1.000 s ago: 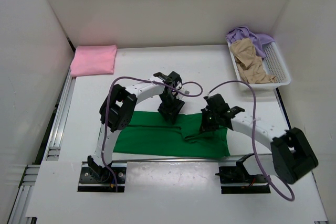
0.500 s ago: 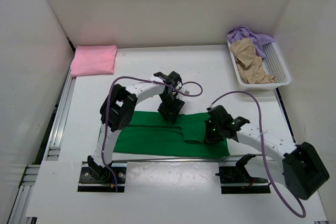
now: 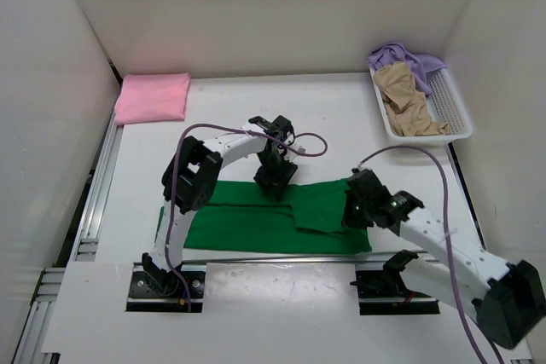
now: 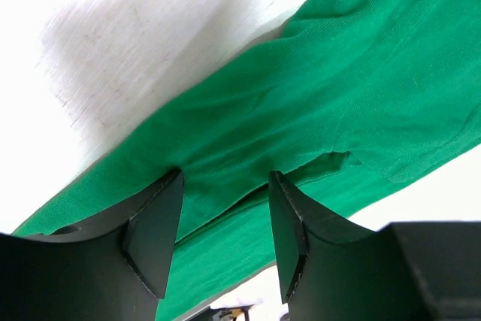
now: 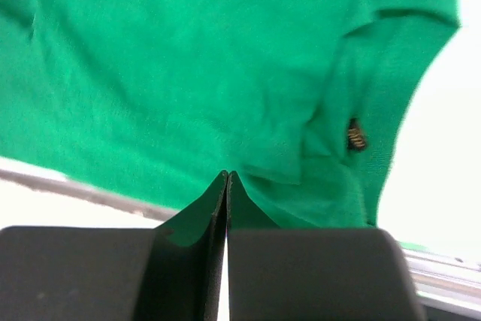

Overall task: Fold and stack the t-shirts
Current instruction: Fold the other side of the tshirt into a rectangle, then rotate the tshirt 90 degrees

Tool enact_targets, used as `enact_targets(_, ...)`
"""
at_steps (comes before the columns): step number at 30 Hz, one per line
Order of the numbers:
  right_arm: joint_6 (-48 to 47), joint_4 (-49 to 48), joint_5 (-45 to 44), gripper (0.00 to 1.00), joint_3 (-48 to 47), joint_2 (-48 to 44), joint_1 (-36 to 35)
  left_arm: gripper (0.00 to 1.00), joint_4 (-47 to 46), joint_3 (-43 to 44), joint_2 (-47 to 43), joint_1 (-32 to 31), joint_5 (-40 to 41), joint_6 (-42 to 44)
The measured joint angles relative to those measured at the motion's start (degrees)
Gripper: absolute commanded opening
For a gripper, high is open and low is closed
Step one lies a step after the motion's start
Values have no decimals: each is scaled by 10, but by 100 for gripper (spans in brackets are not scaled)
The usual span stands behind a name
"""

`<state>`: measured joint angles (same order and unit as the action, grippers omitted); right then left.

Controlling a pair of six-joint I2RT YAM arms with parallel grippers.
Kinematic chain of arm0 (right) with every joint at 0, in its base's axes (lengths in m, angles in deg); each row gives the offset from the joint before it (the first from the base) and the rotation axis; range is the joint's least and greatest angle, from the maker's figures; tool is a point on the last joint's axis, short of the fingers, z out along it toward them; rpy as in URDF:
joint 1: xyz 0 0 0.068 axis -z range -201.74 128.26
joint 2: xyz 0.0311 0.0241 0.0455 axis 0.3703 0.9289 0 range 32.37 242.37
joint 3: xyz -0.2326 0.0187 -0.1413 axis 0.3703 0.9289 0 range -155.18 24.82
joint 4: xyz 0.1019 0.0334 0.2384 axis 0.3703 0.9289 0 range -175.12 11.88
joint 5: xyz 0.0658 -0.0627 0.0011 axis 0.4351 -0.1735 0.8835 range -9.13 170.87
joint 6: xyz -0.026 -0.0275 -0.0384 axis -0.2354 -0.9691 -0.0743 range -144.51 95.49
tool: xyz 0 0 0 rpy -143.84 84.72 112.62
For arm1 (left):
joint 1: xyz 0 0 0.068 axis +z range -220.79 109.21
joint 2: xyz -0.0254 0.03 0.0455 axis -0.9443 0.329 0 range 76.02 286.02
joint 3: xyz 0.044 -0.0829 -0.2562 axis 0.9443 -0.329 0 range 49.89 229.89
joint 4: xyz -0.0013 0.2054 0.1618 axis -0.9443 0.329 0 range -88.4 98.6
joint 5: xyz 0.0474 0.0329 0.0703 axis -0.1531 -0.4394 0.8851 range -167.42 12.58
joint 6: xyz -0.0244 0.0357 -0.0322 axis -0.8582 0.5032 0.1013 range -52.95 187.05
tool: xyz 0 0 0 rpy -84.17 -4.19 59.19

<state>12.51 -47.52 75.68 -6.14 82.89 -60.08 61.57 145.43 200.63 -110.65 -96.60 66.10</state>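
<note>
The green t-shirt (image 3: pixel 247 226) lies spread flat across the near part of the surface (image 3: pixel 341 117), with a folded layer on its right half. The pink t-shirt (image 3: pixel 153 97) sits folded square at the far left corner. The tan t-shirt (image 3: pixel 408 101) and the lavender t-shirt (image 3: pixel 401 54) lie crumpled in the basket (image 3: pixel 452 95), far right.

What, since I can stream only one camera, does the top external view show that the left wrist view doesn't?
Only top external: the folded pink shirt in the far left corner, the white basket holding the tan shirt and lavender shirt, and the right gripper. Only left wrist: the left gripper close up, jaws apart, tips against the cloth on either side of a fold edge. Both: the green shirt lying on the white table.
</note>
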Motion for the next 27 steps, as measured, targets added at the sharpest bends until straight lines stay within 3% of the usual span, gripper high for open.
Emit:
enact_targets(5,18,3,-49,0,-94,166,48,61,13,0,-17,12,10,3)
enact_targets(10,16,-10,-78,0,-179,308,79,62,10,-26,-99,72,24,5)
enact_targets(15,16,-26,-61,0,-227,425,122,62,-18,-120,-204,208,62,7)
enact_targets(21,13,43,-18,0,-349,533,160,62,-53,-267,-254,386,116,7)
enact_targets(24,3,108,-20,0,-532,659,163,62,-55,-293,-276,442,132,7)
enact_targets(27,-3,141,-13,0,-824,838,165,62,-64,-295,-301,478,140,7)
